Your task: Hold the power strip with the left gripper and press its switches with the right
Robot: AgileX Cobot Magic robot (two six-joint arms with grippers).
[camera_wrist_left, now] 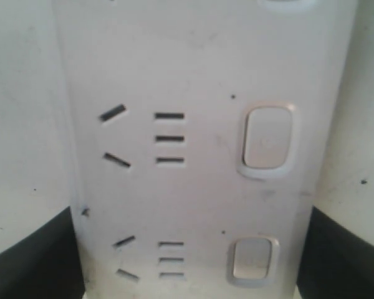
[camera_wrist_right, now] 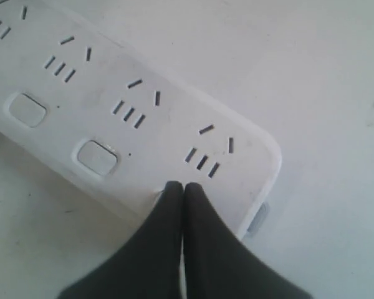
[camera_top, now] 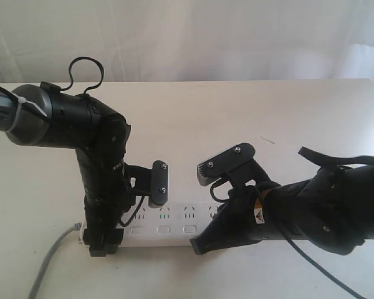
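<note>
The power strip (camera_top: 168, 227) lies flat on the table near the front, long and white, its grey cord (camera_top: 50, 261) trailing off left. My left gripper (camera_top: 100, 243) stands over its cord end. In the left wrist view the black fingers (camera_wrist_left: 25, 268) press both long sides of the power strip (camera_wrist_left: 193, 187), with two switches (camera_wrist_left: 268, 138) showing between them. My right gripper (camera_wrist_right: 184, 185) is shut, fingertips together, resting on the strip's front strip of plastic under the end socket group (camera_wrist_right: 209, 149). Two switches (camera_wrist_right: 98, 157) show beside it; the fingers hide that spot's own switch.
The white table (camera_top: 237, 124) runs back to a pale curtain. The right arm (camera_top: 324, 212) lies low across the front right, a black cable (camera_top: 318, 265) trailing from it. The left wrist's camera module (camera_top: 158, 184) hangs above the strip.
</note>
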